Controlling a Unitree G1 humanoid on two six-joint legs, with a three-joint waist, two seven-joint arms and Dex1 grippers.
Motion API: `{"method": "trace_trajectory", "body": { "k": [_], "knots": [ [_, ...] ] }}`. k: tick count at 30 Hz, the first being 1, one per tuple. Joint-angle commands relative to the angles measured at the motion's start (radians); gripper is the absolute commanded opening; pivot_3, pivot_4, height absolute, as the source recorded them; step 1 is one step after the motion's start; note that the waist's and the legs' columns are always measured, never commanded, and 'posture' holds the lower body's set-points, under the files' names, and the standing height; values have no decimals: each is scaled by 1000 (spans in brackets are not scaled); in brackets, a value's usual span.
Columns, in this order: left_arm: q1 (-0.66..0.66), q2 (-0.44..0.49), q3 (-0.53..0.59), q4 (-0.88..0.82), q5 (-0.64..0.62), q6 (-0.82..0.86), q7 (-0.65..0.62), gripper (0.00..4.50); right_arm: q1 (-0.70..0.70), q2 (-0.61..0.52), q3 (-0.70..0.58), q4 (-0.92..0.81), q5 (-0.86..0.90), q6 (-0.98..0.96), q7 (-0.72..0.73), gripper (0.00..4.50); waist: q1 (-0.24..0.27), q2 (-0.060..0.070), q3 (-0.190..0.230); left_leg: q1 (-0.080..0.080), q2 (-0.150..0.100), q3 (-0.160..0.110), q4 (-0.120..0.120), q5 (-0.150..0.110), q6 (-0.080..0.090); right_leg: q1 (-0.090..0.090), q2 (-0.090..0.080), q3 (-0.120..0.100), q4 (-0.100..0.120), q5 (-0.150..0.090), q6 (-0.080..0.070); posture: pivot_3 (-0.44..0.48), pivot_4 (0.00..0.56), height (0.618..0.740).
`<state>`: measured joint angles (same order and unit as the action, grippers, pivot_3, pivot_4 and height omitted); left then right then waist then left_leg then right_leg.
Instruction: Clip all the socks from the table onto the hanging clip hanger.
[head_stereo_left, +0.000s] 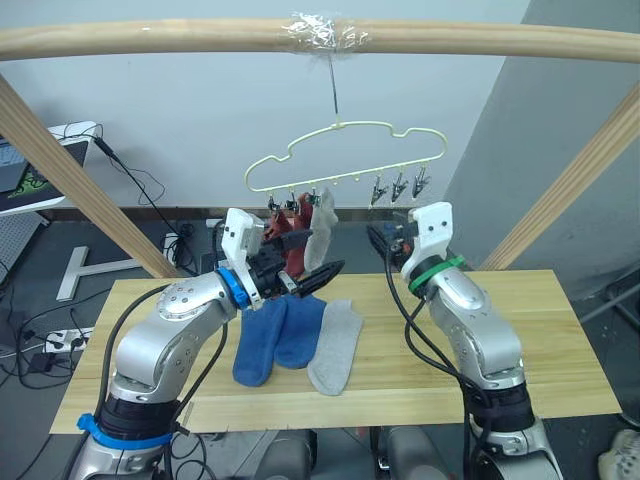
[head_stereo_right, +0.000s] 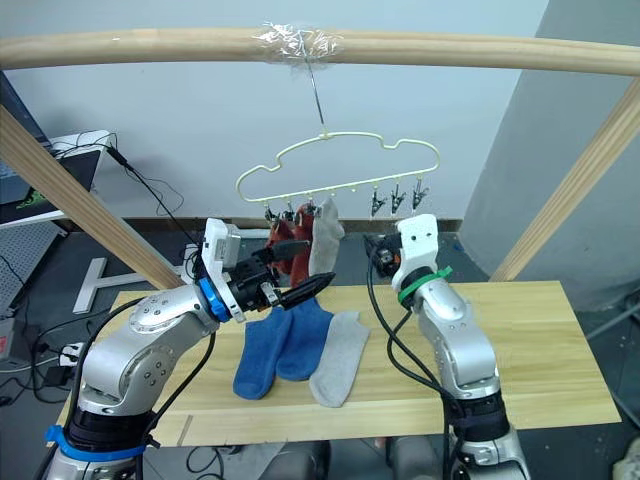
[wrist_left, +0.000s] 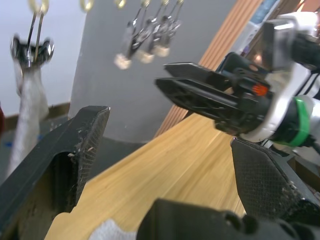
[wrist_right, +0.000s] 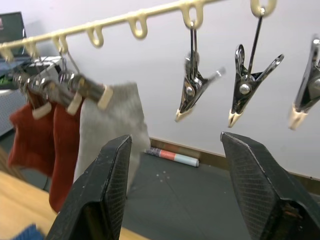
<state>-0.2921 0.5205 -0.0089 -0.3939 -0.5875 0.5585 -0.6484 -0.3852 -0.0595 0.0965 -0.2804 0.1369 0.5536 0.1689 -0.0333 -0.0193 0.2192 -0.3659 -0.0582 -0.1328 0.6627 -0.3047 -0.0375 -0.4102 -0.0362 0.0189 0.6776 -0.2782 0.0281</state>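
- Head views: the clip hanger (head_stereo_left: 345, 155) hangs by its hook from a taped spot on the wooden beam (head_stereo_left: 150, 38), above the far edge of the table (head_stereo_left: 560, 340). Two rust red socks (head_stereo_left: 290, 235) and one light grey sock (head_stereo_left: 320, 232) are clipped side by side at the hanger's left end; three free clips (head_stereo_left: 398, 187) dangle at about 3 o'clock from them.
- On the table lie two blue socks (head_stereo_left: 275, 338), touching each other, and a second grey sock (head_stereo_left: 336, 345) just beside them at 3 o'clock, all well below the hanger.
- The left gripper (head_stereo_left: 305, 282) is raised above the blue socks, just below the hung socks, its fingers spread and nothing between them. The right gripper (head_stereo_left: 385, 240) is lifted under the free clips; from here I cannot tell how its fingers stand.
- Left wrist view: the left gripper's own fingers (wrist_left: 60, 160) stand wide apart and bare. Between them shows the table top, and beyond it the right gripper with its fingers parted only narrowly. The free clips hang at 12 o'clock, and the clipped grey sock at 10 o'clock.
- Right wrist view: the right gripper's fingers (wrist_right: 100, 195) are spread with nothing held. The hanger's bar runs across above them; the free clips hang at about 1 o'clock, and the grey sock and red socks at 10 o'clock.
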Motion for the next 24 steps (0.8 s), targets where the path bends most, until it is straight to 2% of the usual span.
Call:
{"method": "trace_trajectory", "body": {
  "k": [1, 16, 24],
  "knots": [
    [-9, -5, 39, -29, -23, -17, -10, 4500, -66, 30, -22, 22, 9, -6, -25, 2953, 0, 0, 0, 0, 0, 0, 0, 0, 0, 0, 0, 0, 0, 0, 0, -28, 202, 740],
    [-36, -8, 56, -47, -26, -25, -10, 4500, -197, 73, -5, 159, 4, -64, -10, 2953, 0, 0, 0, 0, 0, 0, 0, 0, 0, -1, 0, 0, 1, 0, 0, -12, 196, 740],
    [-47, -21, 57, -52, -26, -25, -5, 4500, -210, 71, -8, 191, 6, -88, -3, 2953, 0, 0, 0, 0, 0, 0, 0, 0, 0, -1, 0, 0, 1, 0, 0, -4, 187, 740]
  ]
}}
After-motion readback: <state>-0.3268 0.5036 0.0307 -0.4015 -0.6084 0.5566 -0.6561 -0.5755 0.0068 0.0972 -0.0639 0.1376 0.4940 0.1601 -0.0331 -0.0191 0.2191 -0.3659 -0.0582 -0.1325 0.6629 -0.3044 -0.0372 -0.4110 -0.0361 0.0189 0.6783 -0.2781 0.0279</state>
